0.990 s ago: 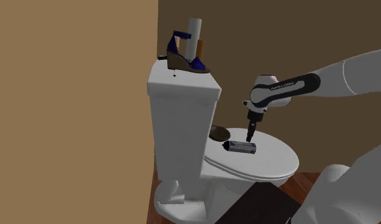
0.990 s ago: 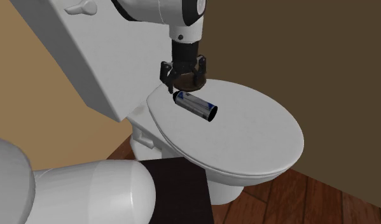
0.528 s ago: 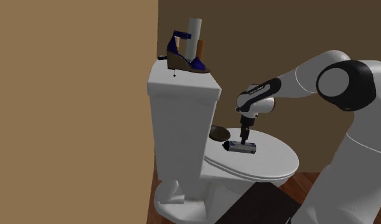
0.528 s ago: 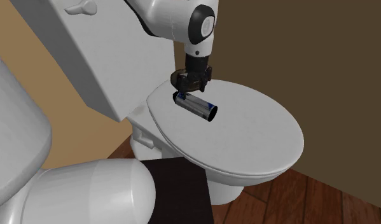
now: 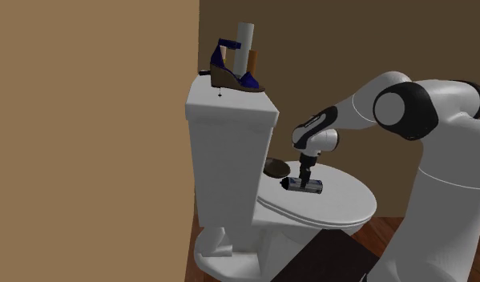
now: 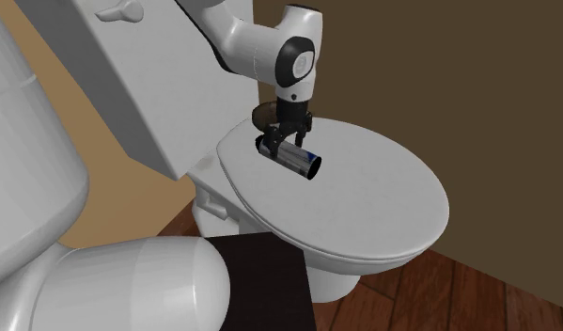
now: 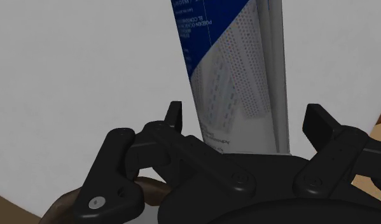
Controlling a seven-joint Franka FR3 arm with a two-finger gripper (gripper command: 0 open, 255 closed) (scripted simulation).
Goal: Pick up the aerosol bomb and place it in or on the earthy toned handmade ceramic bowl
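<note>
Gripper [image 6: 287, 138] over can [image 6: 299, 160] on lid [image 6: 383, 197], fingers [image 7: 175, 118] apart w/ can between, not touching. Ctr it, clamp mid-body, lift straight – bowl [image 5: 276, 167] at lid's back.

Aerosol can [image 7: 236, 76]: silver-grey body, deep blue label with small white print and a pale panel stippled with fine dots. Bowl [image 5: 276, 167]: dark brown; pincer [image 6: 289, 143]: all black; toilet [image 6: 383, 202]: plain white. Wedge shoe [image 5: 234, 72]: blue straps, brown sole; tan wall [image 5: 86, 144]; floor [image 6: 439, 291]: reddish-brown wood grain.
</note>
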